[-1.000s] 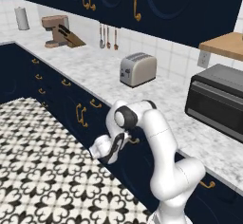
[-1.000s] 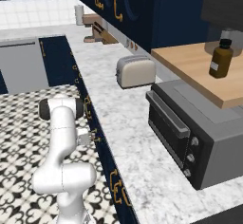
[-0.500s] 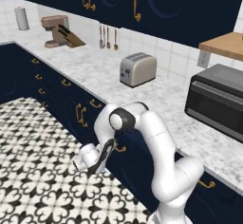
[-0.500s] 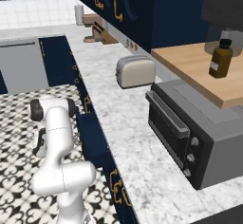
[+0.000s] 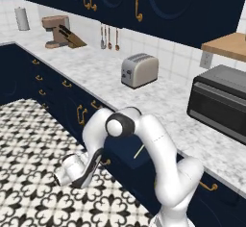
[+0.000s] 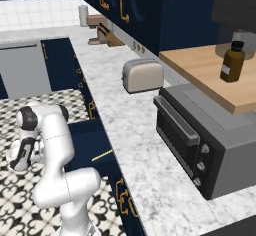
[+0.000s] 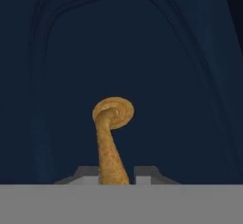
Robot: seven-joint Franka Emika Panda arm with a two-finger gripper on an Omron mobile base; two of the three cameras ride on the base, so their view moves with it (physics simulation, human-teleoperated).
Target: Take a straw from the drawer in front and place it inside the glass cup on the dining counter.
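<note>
The navy drawer (image 5: 124, 150) stands pulled out under the marble worktop, also seen in the right base view (image 6: 86, 139). Inside it lies the thin yellow straw (image 5: 139, 151), seen as well from the right (image 6: 102, 155). My gripper (image 5: 79, 171) hangs low over the tiled floor at the drawer's front, and shows in the right base view (image 6: 20, 159). In the hand view the curved brass handle (image 7: 111, 137) runs up between my fingertips (image 7: 147, 173), and the gripper (image 7: 116, 174) is shut on it. The glass cup and the dining counter are out of view.
A toaster (image 5: 139, 70) and a black oven (image 5: 222, 103) stand on the wall worktop (image 5: 166, 101). A knife block (image 5: 60, 31) is at the far left. A brown bottle (image 6: 230, 62) sits on a wooden shelf. The patterned floor (image 5: 33, 139) lies left of the arm.
The arm has drawn back from the cabinets towards the floor, and the drawer has slid out with it. The straw inside now shows. The jaws have closed tighter on the handle.
</note>
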